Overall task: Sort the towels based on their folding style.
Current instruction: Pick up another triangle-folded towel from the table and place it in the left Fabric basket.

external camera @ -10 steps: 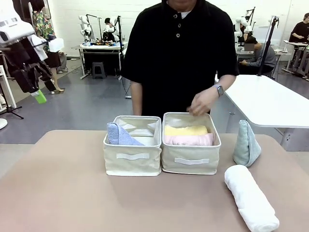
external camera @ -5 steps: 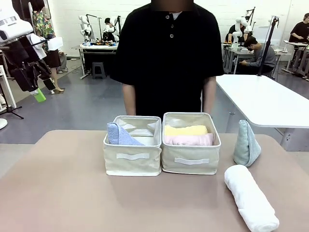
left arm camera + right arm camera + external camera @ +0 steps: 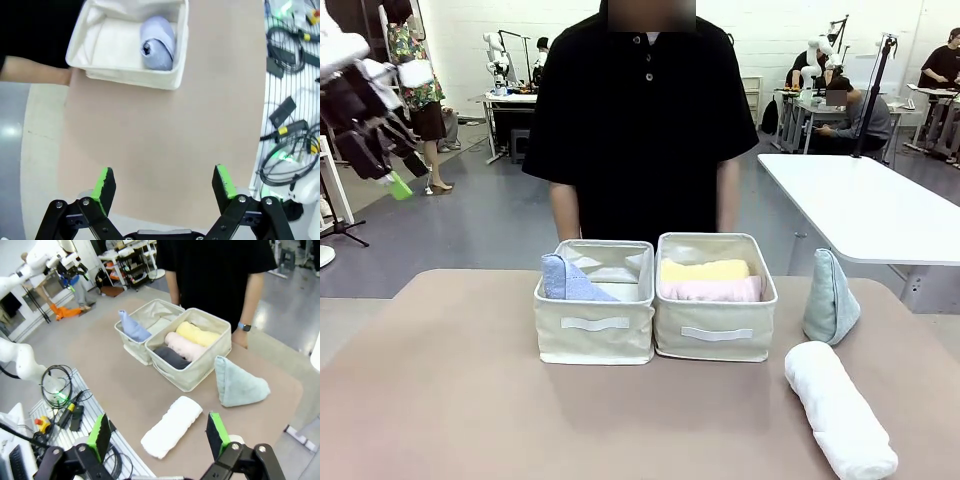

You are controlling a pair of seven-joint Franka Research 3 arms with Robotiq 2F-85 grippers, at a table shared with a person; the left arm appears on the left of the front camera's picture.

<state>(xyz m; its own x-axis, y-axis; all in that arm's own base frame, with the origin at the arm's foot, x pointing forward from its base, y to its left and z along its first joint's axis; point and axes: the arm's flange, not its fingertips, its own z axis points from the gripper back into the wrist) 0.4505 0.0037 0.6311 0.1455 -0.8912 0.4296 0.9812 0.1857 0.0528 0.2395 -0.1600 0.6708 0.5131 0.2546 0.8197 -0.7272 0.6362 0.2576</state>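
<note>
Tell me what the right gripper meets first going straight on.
Probably the white rolled towel, lying on the table straight ahead of the open right gripper; depth is unclear.

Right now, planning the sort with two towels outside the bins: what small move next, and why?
Probably lower the open right gripper toward the white towel: rolled, it lies loose on the table nearest that gripper, and the bin beside it holds the rolled yellow towel.
</note>
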